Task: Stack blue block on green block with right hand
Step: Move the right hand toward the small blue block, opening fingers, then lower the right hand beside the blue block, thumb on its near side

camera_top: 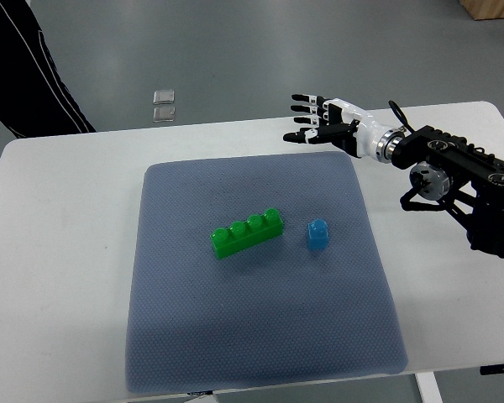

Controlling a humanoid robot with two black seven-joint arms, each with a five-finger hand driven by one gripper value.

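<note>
The right hand (315, 119) hangs empty, fingers spread, well apart from the blue block (319, 234). It sits just beside the green block (247, 232); your grasp could nudge both.

A grey-blue mat (260, 336) lies on the white table (59, 252); a person's dark sleeve (25, 67) shows top left.

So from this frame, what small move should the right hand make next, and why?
Probably bring the right hand down and toward the blue block. The hand hovers open and empty over the mat's far edge, well away from the block, which sits alone on the grey mat, just right of the green block, not yet grasped.
</note>
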